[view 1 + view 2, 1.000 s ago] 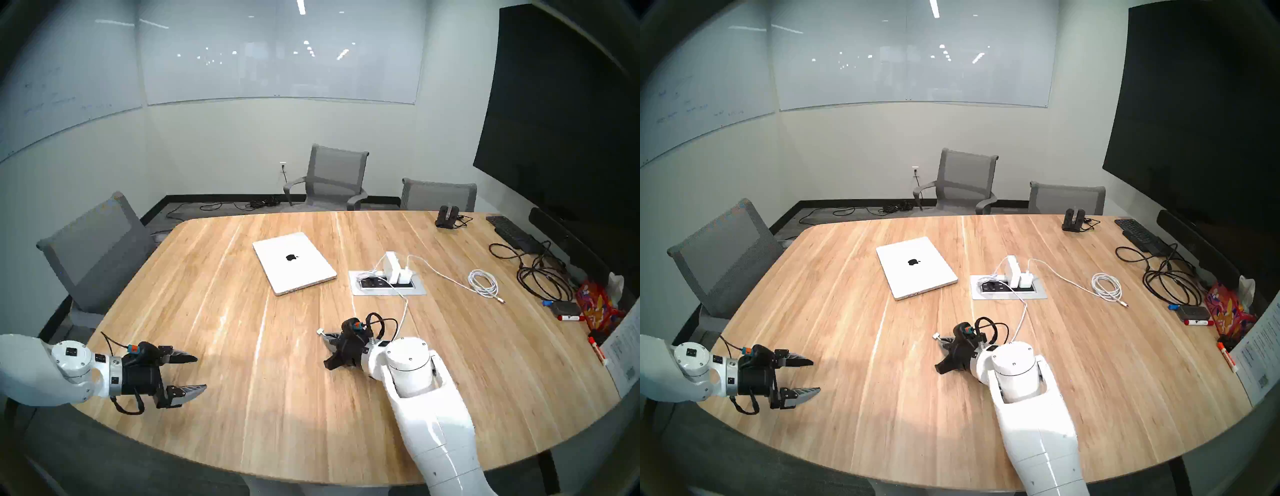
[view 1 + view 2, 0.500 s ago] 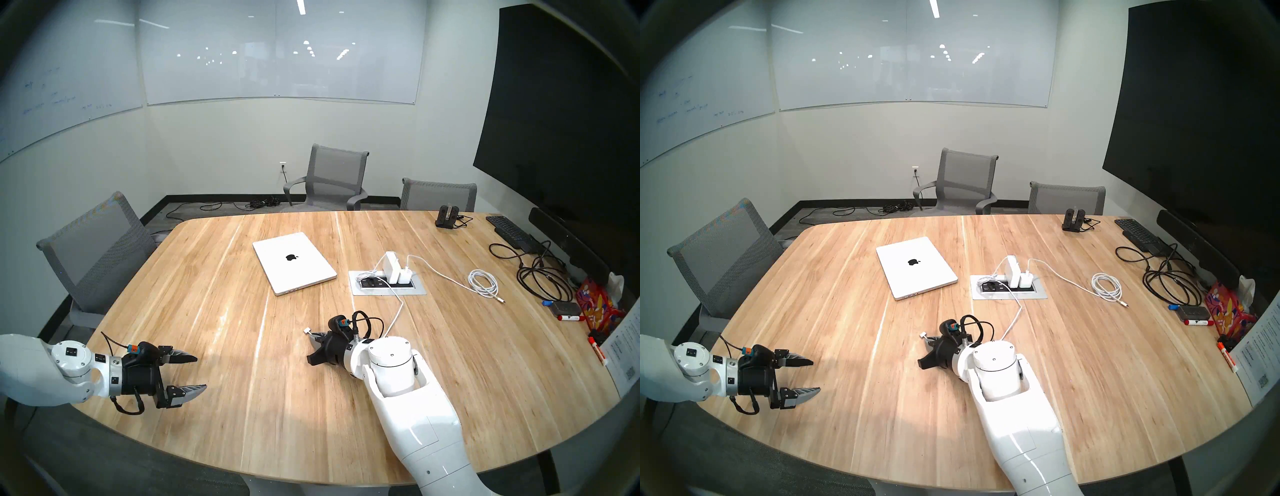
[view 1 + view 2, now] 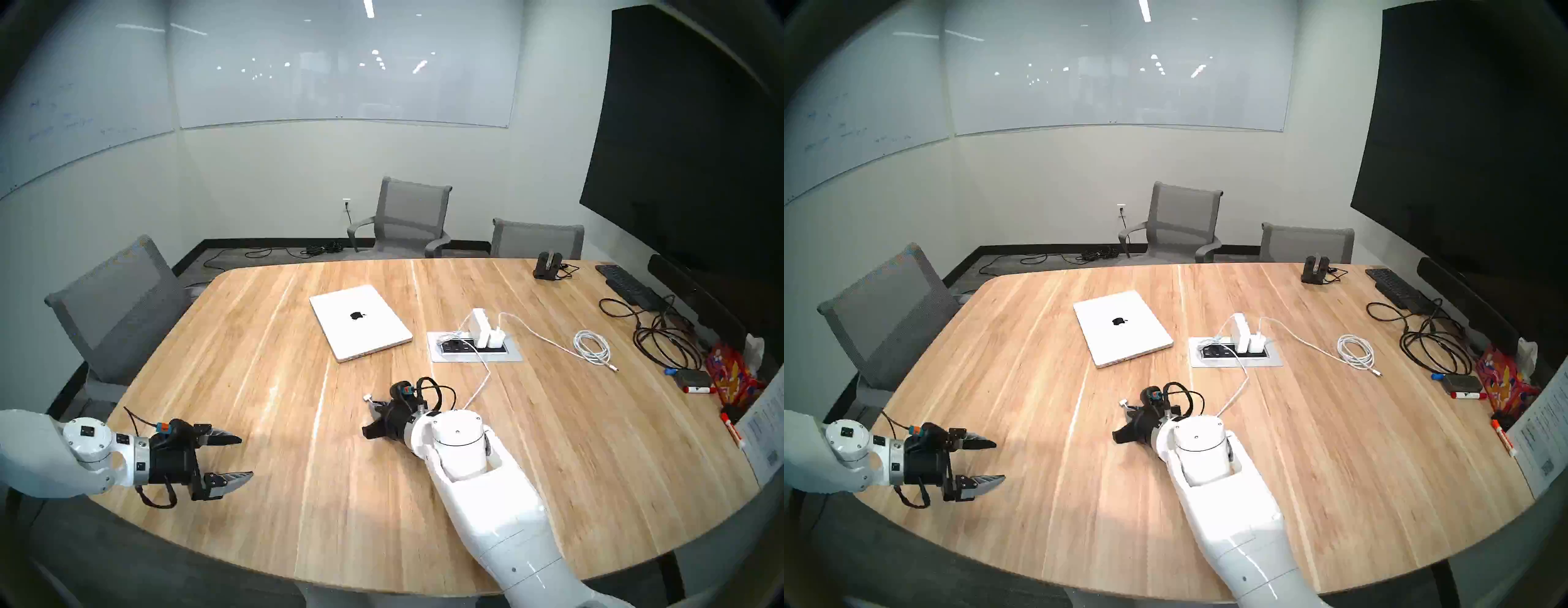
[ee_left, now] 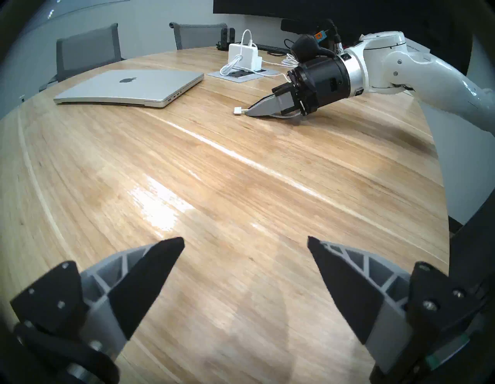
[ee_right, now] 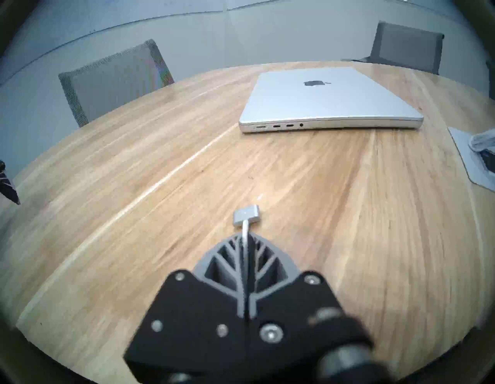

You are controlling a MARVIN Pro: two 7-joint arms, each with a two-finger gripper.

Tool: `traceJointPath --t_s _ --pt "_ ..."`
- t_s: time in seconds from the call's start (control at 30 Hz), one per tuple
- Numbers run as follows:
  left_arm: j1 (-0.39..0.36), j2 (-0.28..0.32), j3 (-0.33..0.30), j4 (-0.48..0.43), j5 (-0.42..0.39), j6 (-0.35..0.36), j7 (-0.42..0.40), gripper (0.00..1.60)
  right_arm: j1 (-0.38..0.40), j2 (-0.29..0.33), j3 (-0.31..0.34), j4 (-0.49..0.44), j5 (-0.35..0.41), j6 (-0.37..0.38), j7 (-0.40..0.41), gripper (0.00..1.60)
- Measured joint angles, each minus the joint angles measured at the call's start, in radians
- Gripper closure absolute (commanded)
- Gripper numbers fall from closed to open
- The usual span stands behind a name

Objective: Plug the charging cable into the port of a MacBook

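The silver MacBook [image 3: 360,321] [image 5: 326,98] lies closed on the wooden table [image 3: 254,382], apple logo up. Its near side edge shows a row of slots; the port [image 5: 261,126] is the leftmost one. My right gripper [image 3: 375,408] [image 5: 245,236] is shut on the thin white charging cable [image 3: 481,384], just behind its flat white-and-silver connector [image 3: 367,398] [image 5: 246,215], which sticks out past the fingertips, low over the table and well short of the laptop. My left gripper [image 3: 244,456] [image 4: 246,242] hangs open and empty at the table's near left.
A recessed power box [image 3: 473,347] with white chargers sits right of the laptop. Farther right lie a coiled white cord [image 3: 592,346], tangled black cords [image 3: 662,339], a black keyboard [image 3: 628,285] and markers. Grey chairs [image 3: 114,305] ring the table.
My right arm has carried the cable's connector leftward and slightly toward the laptop, the cord trailing behind it. The left arm has stayed still.
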Motion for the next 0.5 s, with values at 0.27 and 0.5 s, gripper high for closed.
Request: traceJointPath --t_s 0.27,0.5 --pt "0.0 0.0 0.0 0.0 0.0 0.0 0.0 0.0 0.042 -0.01 -0.03 0.061 0.033 -0.036 -0.047 1.6" --pt "0.0 0.0 0.0 0.0 0.0 0.0 0.0 0.0 0.091 -0.027 -0.052 0.135 0.062 -0.075 -0.08 1.6"
